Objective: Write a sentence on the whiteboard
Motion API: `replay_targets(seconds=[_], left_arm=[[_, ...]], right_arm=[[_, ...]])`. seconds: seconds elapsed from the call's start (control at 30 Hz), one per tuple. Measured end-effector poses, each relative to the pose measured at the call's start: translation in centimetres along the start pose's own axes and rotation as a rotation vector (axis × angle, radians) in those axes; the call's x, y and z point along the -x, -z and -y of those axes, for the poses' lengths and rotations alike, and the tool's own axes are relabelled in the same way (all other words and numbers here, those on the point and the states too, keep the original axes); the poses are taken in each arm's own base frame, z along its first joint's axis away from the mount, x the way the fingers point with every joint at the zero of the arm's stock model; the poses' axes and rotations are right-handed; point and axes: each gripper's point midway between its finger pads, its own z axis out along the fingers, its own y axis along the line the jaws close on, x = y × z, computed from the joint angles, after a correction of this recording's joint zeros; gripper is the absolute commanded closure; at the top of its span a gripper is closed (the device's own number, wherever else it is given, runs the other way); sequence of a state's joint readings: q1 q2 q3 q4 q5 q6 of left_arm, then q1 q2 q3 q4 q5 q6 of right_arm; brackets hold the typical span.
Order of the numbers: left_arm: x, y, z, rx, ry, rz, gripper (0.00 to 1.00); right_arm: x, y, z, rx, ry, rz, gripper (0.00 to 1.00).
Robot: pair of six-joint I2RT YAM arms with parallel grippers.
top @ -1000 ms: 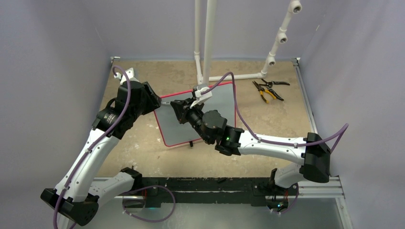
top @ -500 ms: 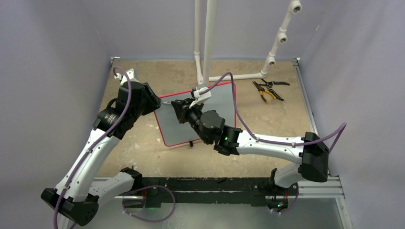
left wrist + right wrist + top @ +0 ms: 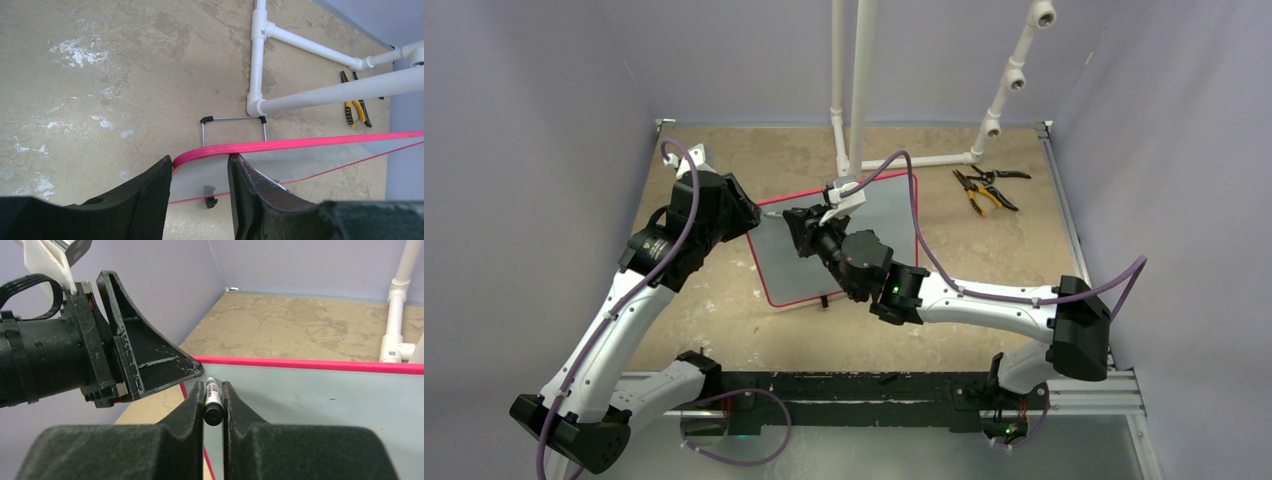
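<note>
Two arms are reaching from the near edge: we are seeing the left gripper (image 3: pixel 200 170) clamping a corner of the whiteboard (image 3: pixel 789 270) and the right gripper (image 3: pixel 213 395) pinching a marker (image 3: pixel 212 401) over its grey face. The mottled tan table (image 3: pixel 724 320) is carrying pliers (image 3: pixel 984 188) and white pipes (image 3: pixel 861 80) before lilac walls (image 3: pixel 544 100).

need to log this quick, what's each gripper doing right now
left gripper: closed on the whiteboard corner
right gripper: closed on the black marker
</note>
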State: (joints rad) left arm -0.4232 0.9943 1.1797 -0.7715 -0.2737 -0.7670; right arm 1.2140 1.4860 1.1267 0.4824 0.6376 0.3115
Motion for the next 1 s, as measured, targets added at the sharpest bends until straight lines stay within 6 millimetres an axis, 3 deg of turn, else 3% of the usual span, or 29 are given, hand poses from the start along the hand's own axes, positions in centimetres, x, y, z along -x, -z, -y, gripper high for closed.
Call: replay_targets(seconds=[0.6, 1.0], left_arm=[[0.1, 0.0, -0.1, 0.002, 0.001, 0.002, 0.57], [0.1, 0.2, 0.1, -0.008, 0.004, 0.004, 0.57]], right_arm=[[-1.7, -0.7, -0.8, 0.034, 0.017, -0.041, 1.00], [-1.6, -0.5, 0.1, -0.010, 0.008, -0.047, 1.00]])
